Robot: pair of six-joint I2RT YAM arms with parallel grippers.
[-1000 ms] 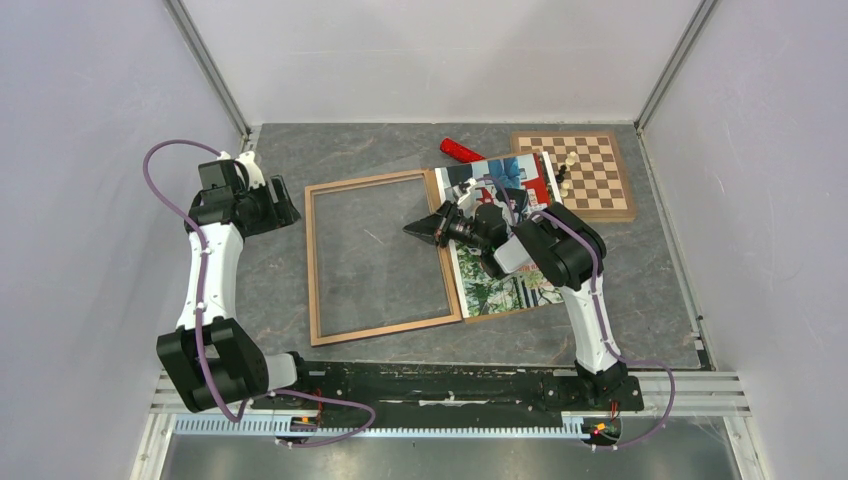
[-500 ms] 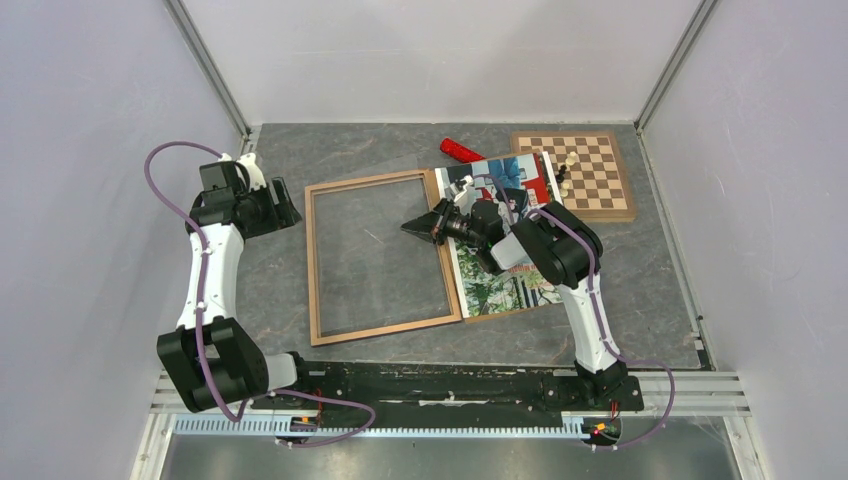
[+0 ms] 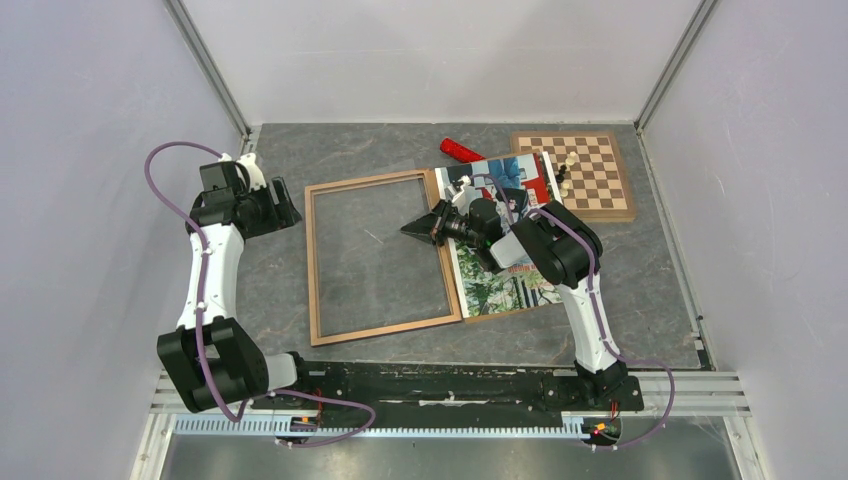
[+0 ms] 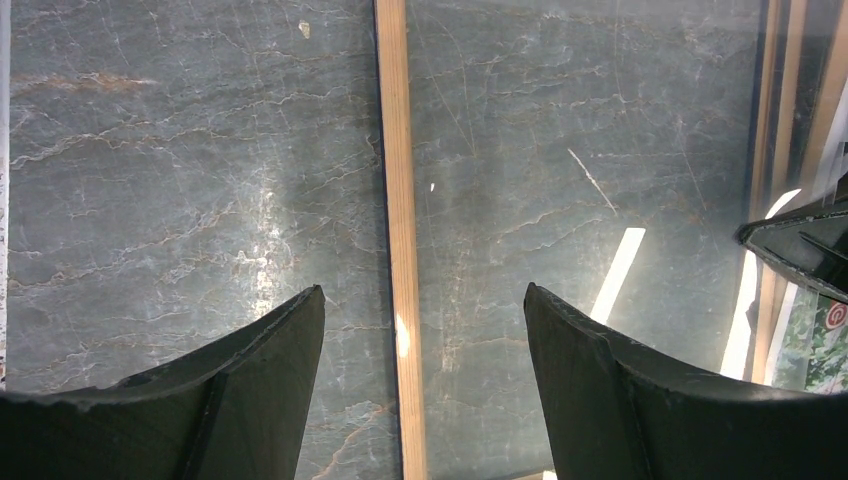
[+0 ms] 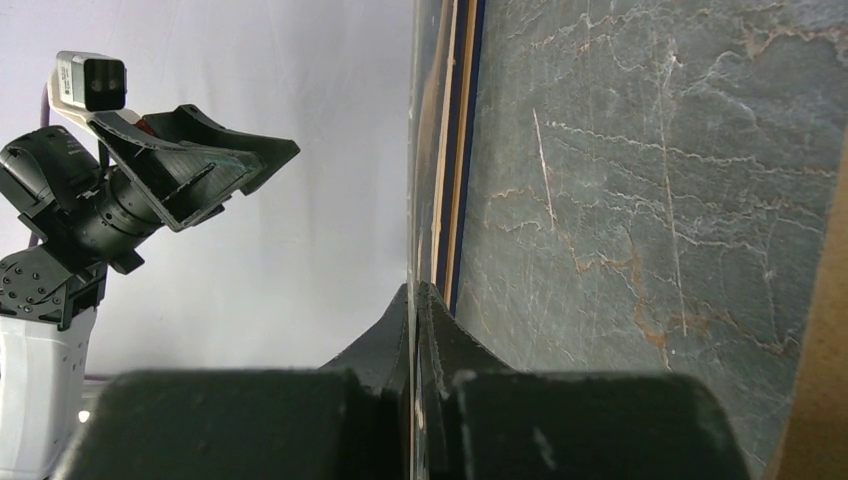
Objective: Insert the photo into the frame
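Observation:
The frame (image 3: 311, 260) lies flat with its light wood face up, left of centre. The photo (image 3: 500, 290) lies picture-up just right of it, partly under my right arm. My right gripper (image 3: 412, 228) hangs over the frame's right side, shut on the edge of a thin clear sheet (image 5: 412, 150) that reaches out over the frame's opening. In the right wrist view the jaws (image 5: 415, 300) pinch that sheet edge-on, beside the frame's rim (image 5: 461, 150). My left gripper (image 3: 285, 208) stands open by the frame's far left corner. In its wrist view the fingers straddle, from above, a wooden frame bar (image 4: 400, 200), touching nothing (image 4: 422, 300).
A wooden chessboard (image 3: 590, 175) with a few chess pieces (image 3: 567, 170) sits at the back right. A red object (image 3: 462, 152) lies behind the photo. A brown panel edge (image 3: 520, 312) shows under the photo's near side. Walls enclose the table on three sides.
My right gripper has shifted slightly left and away with the clear sheet still pinched. The left arm has not moved.

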